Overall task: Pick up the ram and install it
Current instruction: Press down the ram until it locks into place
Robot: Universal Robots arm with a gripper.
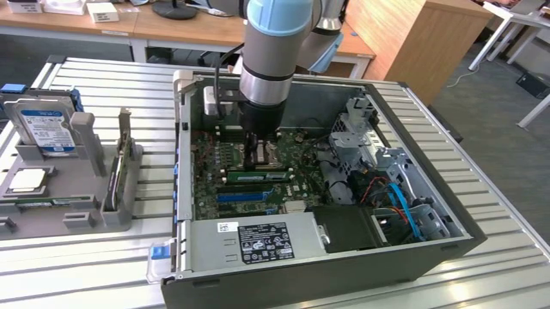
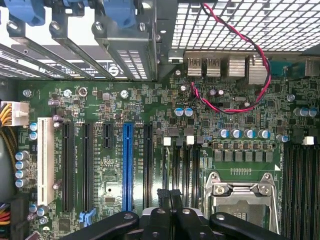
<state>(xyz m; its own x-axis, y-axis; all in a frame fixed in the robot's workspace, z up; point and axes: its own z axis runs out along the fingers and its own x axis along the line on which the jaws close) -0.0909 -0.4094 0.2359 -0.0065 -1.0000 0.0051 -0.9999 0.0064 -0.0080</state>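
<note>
Green ram (image 1: 257, 175), one stick, apparently seated on the motherboard (image 2: 100, 107); one gripper (image 2: 169, 194) clenched, grasping nothing.

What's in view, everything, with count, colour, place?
computer case: one, dark grey, open, on slatted table
motherboard: one, green, inside case
ram: two, green, one with pale label on motherboard beside gripper, one in grey fixture
blue slot: one, between black slots
white slot: one, board edge
power supply: one, silver, inside case
hard drive: one, blue-white label, grey fixture, exterior view's left
wire: one, red-black, over motherboard
arm: one, grey and light blue, reaching into case
gripper: one, black, shut, over motherboard
</note>
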